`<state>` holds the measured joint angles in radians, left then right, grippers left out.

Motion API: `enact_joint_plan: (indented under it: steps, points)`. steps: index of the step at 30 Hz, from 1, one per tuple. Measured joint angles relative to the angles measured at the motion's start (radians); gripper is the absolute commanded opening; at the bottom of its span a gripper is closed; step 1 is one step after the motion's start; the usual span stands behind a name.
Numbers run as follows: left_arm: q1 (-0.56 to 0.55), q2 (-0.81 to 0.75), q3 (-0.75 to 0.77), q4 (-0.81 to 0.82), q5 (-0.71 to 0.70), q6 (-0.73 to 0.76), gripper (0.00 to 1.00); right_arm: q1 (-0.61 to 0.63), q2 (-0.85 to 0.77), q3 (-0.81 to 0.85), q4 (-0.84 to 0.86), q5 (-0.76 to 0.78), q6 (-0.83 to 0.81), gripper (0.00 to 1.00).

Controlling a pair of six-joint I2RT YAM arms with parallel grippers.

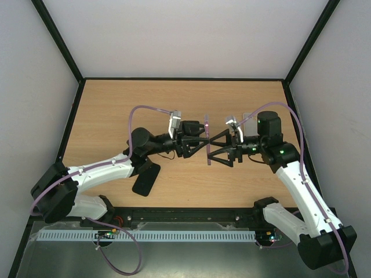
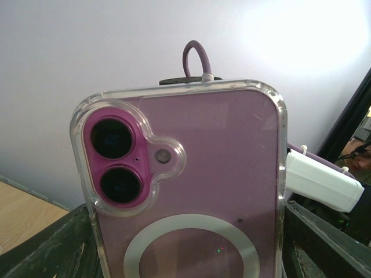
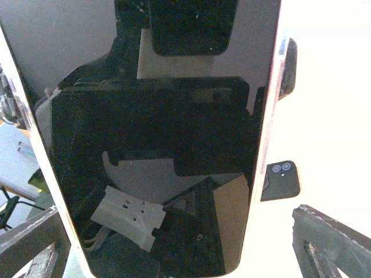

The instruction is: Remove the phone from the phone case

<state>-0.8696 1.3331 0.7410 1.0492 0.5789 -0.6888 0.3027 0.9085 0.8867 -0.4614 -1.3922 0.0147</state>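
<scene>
A pink phone in a clear case (image 1: pixel 207 139) is held upright on edge above the middle of the table. My left gripper (image 1: pixel 201 145) is shut on its lower part. The left wrist view shows the case's back (image 2: pixel 197 174) with two camera lenses and a white ring, and my gripper (image 2: pixel 185 249) has dark fingers (image 2: pixel 52 249) at both edges. My right gripper (image 1: pixel 213 147) is open and faces the phone's screen side. In the right wrist view the black screen (image 3: pixel 156 133) fills the space between the gripper's (image 3: pixel 174 243) spread fingers (image 3: pixel 327 237), apart from them.
A black phone (image 1: pixel 146 178) lies flat on the wooden table near the left arm. It also shows in the right wrist view (image 3: pixel 281 180). A pale flat object (image 1: pixel 249 119) lies partly hidden behind the right arm. Walls enclose the table.
</scene>
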Motion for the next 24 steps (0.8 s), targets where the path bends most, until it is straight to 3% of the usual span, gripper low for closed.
enact_joint_plan:
  steps: [3,13,14,17,20,24]
  points:
    - [0.000,0.001,0.000,0.000,-0.002,-0.002,0.31,0.000,0.000,-0.005,-0.001,-0.009,-0.019,1.00]
    - [-0.001,0.050,0.001,0.054,-0.009,-0.034,0.34,0.000,-0.020,-0.068,-0.006,-0.066,-0.043,0.70]
    - [-0.001,0.053,0.001,0.060,-0.010,-0.034,0.38,0.000,-0.021,-0.069,-0.006,-0.065,-0.040,0.66]
    - [-0.001,0.055,0.001,0.063,-0.012,-0.038,0.68,-0.001,-0.024,-0.071,-0.001,-0.058,-0.029,0.58]
    - [-0.001,0.054,0.000,0.055,-0.024,-0.034,0.86,0.000,-0.028,-0.071,0.002,-0.040,-0.023,0.58]
    - [-0.003,0.013,-0.003,-0.028,-0.121,-0.023,0.95,0.006,-0.039,-0.072,0.000,0.114,-0.026,0.57]
